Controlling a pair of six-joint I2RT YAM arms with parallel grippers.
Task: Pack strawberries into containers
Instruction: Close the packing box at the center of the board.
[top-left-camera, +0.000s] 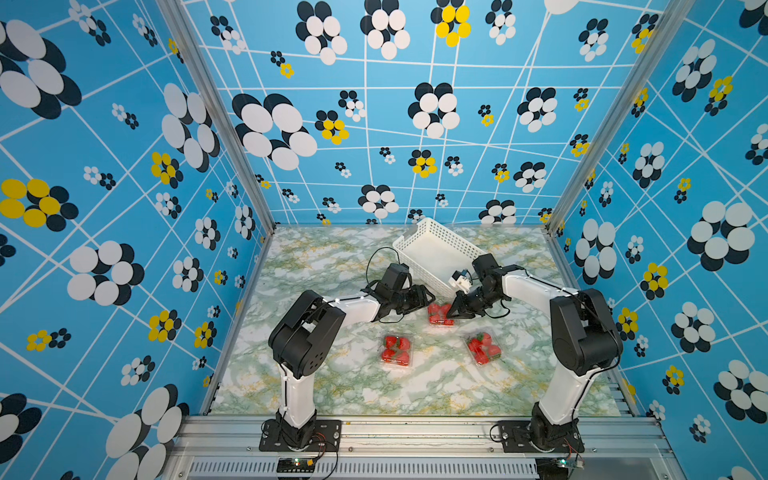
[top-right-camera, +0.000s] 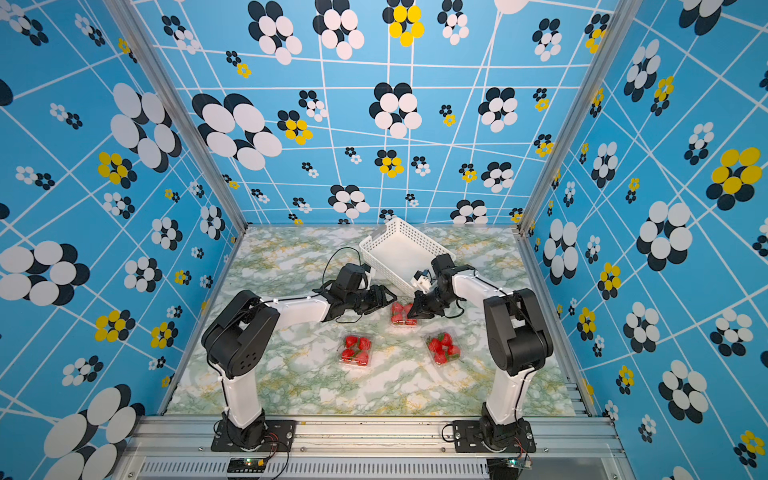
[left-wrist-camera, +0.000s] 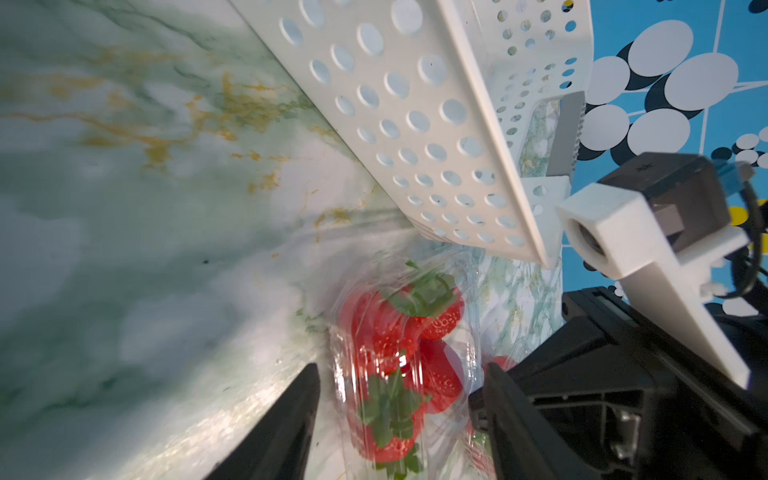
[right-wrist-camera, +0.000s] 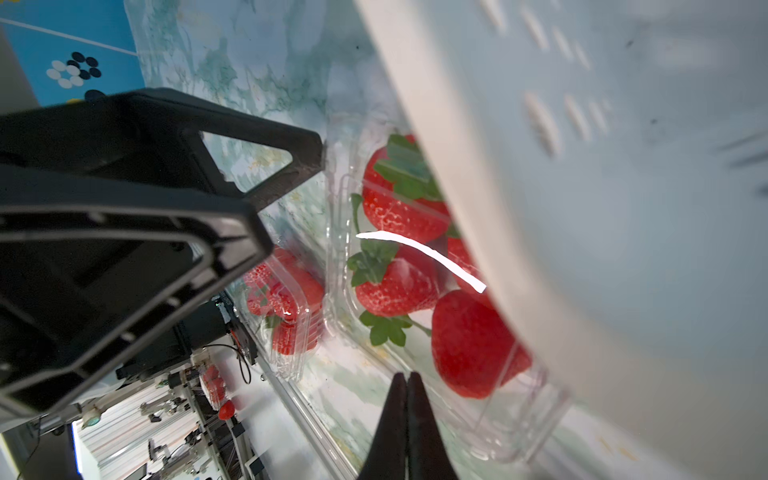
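Nearest to me, I am seeing the left-hand container (top-left-camera: 397, 351) and the right-hand container (top-left-camera: 483, 348) sitting well apart on the marbled surface (top-left-camera: 332, 386), each showing red strawberries (top-left-camera: 392, 345) through clear plastic. Both are looking filled and lidded, though the plastic is too faint for me to be sure of the latches.

Beyond them, the third container (top-left-camera: 436, 316) is lying just in front of the white basket (top-left-camera: 453, 235), and both arms are reaching to it. The left gripper (left-wrist-camera: 402, 368) is open beside it. Its fingers (left-wrist-camera: 291, 419) are standing apart at the left side of the box, gripping nothing, and I cannot tell whether they are brushing its walls. The right gripper (right-wrist-camera: 406, 379) is pointing in from the other side with its fingers (right-wrist-camera: 422, 419) pressed together and empty, tips at the box's rim. Several berries are lying inside under a streak of glare that I am reading as the lid. The basket is looking empty in both top views.

So I am judging that I am finishing the last box and seating its lid. The next move is calling for a downward press on the lid's edge with the closed fingers while the left arm is steadying the box. I am planning to go gently, since thin plastic tends to buckle and slide.
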